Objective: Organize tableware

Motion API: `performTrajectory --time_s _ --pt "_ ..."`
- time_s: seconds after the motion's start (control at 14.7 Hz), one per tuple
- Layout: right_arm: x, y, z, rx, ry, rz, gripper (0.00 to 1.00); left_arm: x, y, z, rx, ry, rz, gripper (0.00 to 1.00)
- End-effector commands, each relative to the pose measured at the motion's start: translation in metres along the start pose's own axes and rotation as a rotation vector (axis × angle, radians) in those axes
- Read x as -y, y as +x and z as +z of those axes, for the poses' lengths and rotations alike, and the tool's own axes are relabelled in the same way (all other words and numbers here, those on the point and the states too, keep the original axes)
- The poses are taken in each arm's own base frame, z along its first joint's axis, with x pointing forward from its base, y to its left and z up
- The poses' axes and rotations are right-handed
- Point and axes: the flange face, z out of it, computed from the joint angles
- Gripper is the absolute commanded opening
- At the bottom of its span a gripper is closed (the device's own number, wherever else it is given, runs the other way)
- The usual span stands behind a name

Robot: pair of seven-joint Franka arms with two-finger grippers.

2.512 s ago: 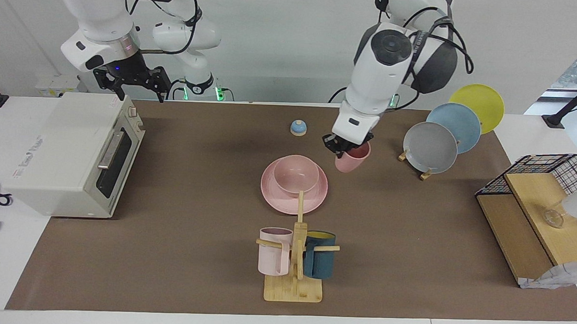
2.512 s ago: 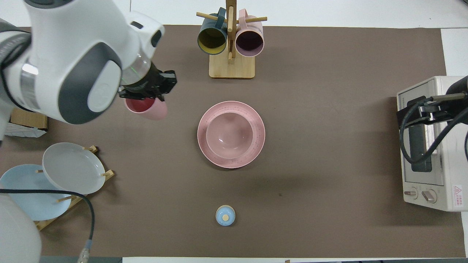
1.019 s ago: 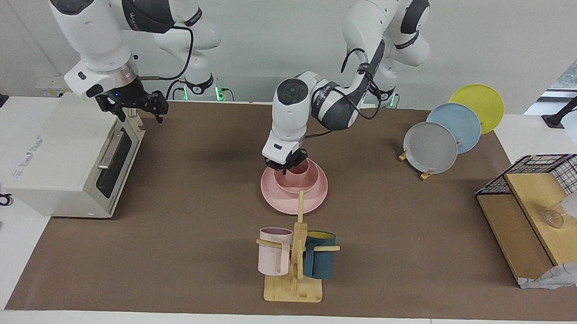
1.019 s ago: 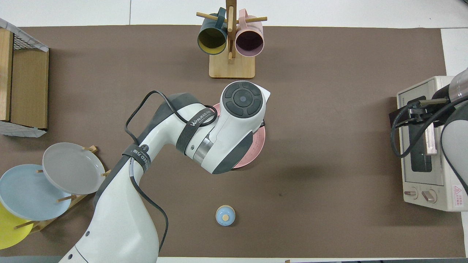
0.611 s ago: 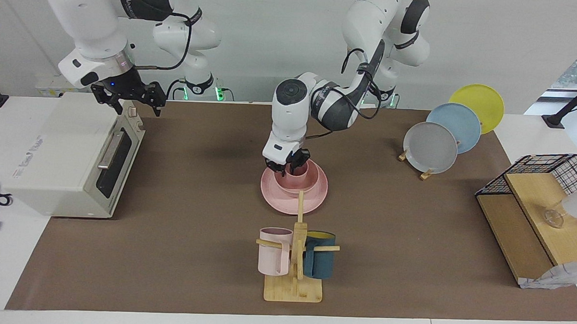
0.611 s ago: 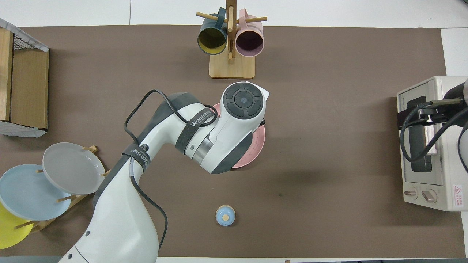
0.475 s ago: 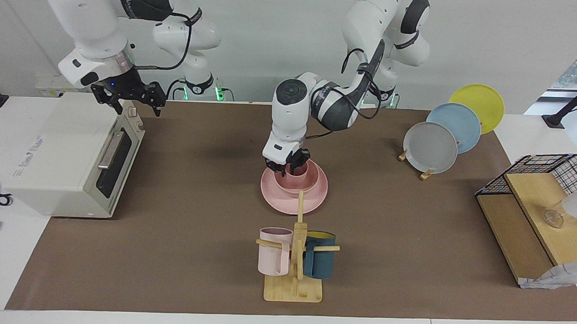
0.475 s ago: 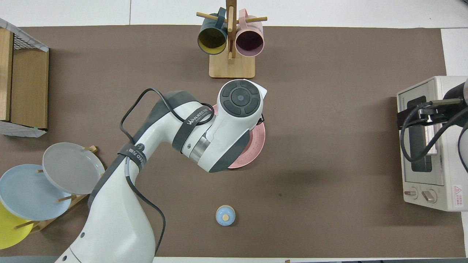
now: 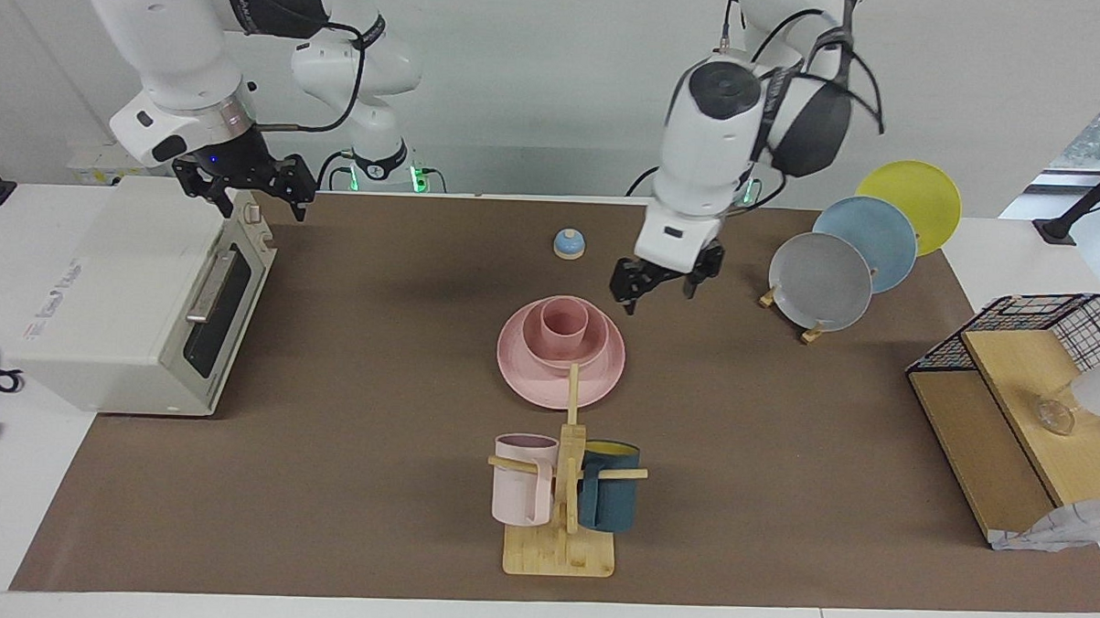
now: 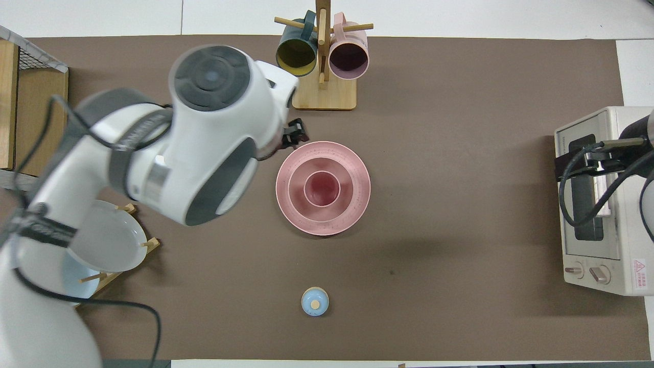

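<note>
The pink plate (image 9: 529, 378) lies at the middle of the mat. The pink bowl (image 9: 556, 353) stands on it and the pink cup (image 9: 563, 322) stands upright in the bowl. In the overhead view the plate (image 10: 357, 214), the bowl (image 10: 322, 215) and the cup (image 10: 322, 187) sit nested. My left gripper (image 9: 660, 293) is open and empty, raised over the mat beside the plate, toward the left arm's end. Only its tip (image 10: 297, 135) shows from overhead. My right gripper (image 9: 263, 204) is open and waits over the toaster oven (image 9: 139, 295).
A wooden mug tree (image 9: 562, 492) with a pale pink and a teal mug stands farther from the robots than the plate. A rack of grey, blue and yellow plates (image 9: 824, 282) and a wire basket (image 9: 1013, 398) stand at the left arm's end. A small blue bell (image 9: 569, 244) sits nearer the robots.
My left gripper set the pink cup in the bowl, let go, then rose and drew back toward the left arm's end. The right arm has barely moved.
</note>
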Motion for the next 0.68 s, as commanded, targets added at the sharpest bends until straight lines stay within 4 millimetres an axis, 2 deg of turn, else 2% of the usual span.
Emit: performTrajectory --time_s 0.0,0.07,0.27,0.41,0.61 --pt "-0.004 -0.003 -0.002 0.004 0.020 -0.016 1.00 0.083 0.015 -0.033 0.025 0.020 0.086 1.00" --pt "-0.004 -0.003 -0.002 0.004 0.020 -0.016 1.00 0.111 0.021 -0.044 0.028 0.020 0.115 1.00" --pt "-0.004 -0.003 -0.001 0.006 0.020 -0.016 1.00 0.179 0.030 -0.061 0.046 0.021 0.185 1.00" --pt "-0.004 -0.003 -0.002 0.004 0.020 -0.016 1.00 0.196 0.024 -0.056 0.058 0.022 0.192 1.00" --pt "-0.004 -0.003 -0.002 0.004 0.020 -0.016 1.00 0.204 0.005 -0.037 0.040 0.018 0.189 1.00"
